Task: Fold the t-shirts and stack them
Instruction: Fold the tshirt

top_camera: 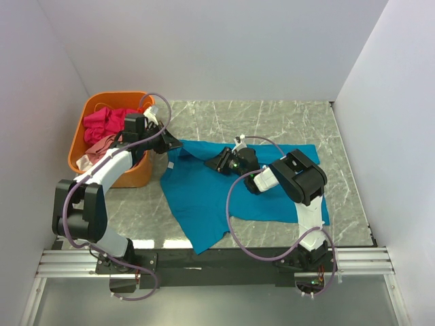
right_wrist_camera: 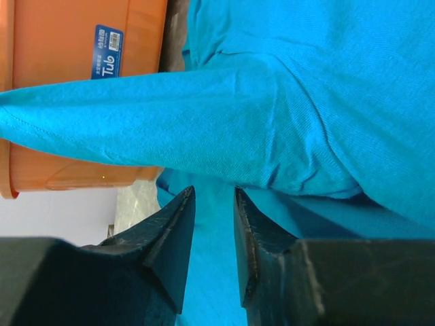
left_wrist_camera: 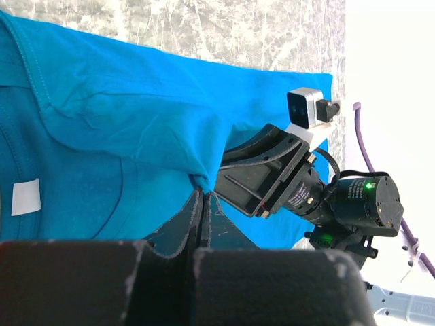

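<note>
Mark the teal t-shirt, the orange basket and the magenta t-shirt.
teal t-shirt [top_camera: 204,197]: top view, flat body cloth.
orange basket [top_camera: 115,94]: top view, far rim.
magenta t-shirt [top_camera: 102,121]: top view, bunched cloth inside basket.

A small blue sticker [right_wrist_camera: 109,51] on the orange plastic basket [right_wrist_camera: 54,75] bears white characters and a barcode, unreadable; the white tag [left_wrist_camera: 26,197] on the teal-blue cotton t-shirt [left_wrist_camera: 136,102] looks blank.

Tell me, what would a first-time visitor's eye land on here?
First, the bright teal-blue t-shirt sprawled across the grey marble table in front of both arms. The left gripper pinches the cloth at its far left corner, and the right gripper hovers at the shirt with its jaws slightly apart. At the far left stands an orange basket with a magenta-pink t-shirt bunched inside.
</note>
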